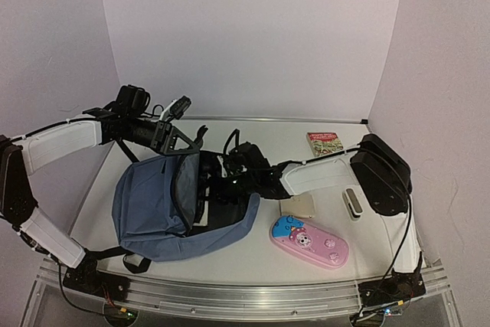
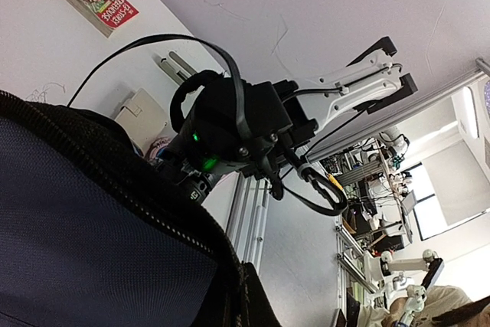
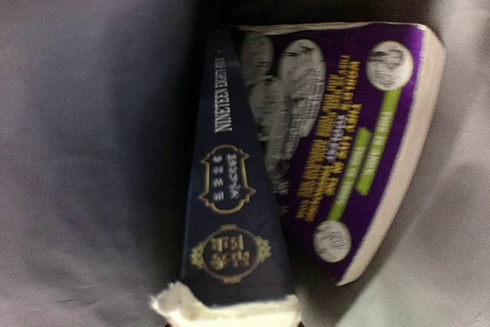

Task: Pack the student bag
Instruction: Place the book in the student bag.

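Note:
The slate-blue student bag [image 1: 149, 204] lies at the left of the table with its mouth facing right. My left gripper [image 1: 184, 147] is shut on the bag's upper rim and holds it up; in the left wrist view the zipped edge of the bag [image 2: 76, 227] fills the lower left and the fingers show at the bottom centre. My right gripper [image 1: 222, 181] reaches into the opening. In the right wrist view a dark blue book [image 3: 230, 212] stands up from between its jaws, being let go at its lower end. A purple book [image 3: 344, 128] lies beside it on the grey lining [image 3: 92, 112].
A pink pencil case [image 1: 308, 241] lies right of the bag near the front. A beige pad [image 1: 297, 206] and a small white-grey item [image 1: 352, 203] sit behind it. A red book [image 1: 325, 143] rests at the back right. White walls enclose the table.

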`<state>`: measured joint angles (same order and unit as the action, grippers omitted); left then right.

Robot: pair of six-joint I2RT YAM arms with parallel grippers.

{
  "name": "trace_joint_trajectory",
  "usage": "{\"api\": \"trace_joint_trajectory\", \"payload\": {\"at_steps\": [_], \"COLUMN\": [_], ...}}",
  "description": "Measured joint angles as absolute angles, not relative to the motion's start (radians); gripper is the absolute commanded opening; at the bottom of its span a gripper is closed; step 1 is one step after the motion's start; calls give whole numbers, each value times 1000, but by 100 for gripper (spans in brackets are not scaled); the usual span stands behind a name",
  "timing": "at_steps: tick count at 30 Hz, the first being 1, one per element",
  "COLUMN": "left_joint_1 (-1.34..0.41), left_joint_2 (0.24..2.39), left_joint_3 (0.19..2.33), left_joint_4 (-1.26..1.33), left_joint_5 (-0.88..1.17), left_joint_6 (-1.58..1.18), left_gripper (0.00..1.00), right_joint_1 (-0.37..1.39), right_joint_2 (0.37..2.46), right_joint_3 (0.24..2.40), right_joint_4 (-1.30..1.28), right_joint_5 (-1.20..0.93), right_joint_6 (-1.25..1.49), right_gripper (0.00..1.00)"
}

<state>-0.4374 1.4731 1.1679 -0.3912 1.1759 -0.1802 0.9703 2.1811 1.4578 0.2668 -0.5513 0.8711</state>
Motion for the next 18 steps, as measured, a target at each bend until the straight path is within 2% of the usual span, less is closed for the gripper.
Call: {"api": "trace_joint_trajectory", "payload": {"at_steps": [5, 8, 12, 15, 18], "left_joint_1": [-435, -420, -387, -373, -372], "left_joint_2": [1473, 1465, 1425, 1407, 1405], "left_joint_3": [1168, 1164, 1149, 1148, 1148], "left_joint_4": [-392, -390, -385, -383, -384], "left_joint_5": [1166, 1152, 1139, 1138, 1137], "left_joint_6": [-182, -184, -188, -190, -191], "left_gripper": [0, 0, 0, 0, 0], "right_joint_1": [987, 989, 987, 986, 989], "right_joint_2": [2181, 2153, 2059, 2005, 1983], "right_joint_3": [1460, 1441, 1402, 1400, 1400], "right_joint_4": [195, 146, 92, 89, 90], "right_joint_5": [-428, -338, -249, -210, -189], "right_joint_6": [803, 767, 727, 715, 712], "right_gripper": [52, 60, 60, 52, 50]}}
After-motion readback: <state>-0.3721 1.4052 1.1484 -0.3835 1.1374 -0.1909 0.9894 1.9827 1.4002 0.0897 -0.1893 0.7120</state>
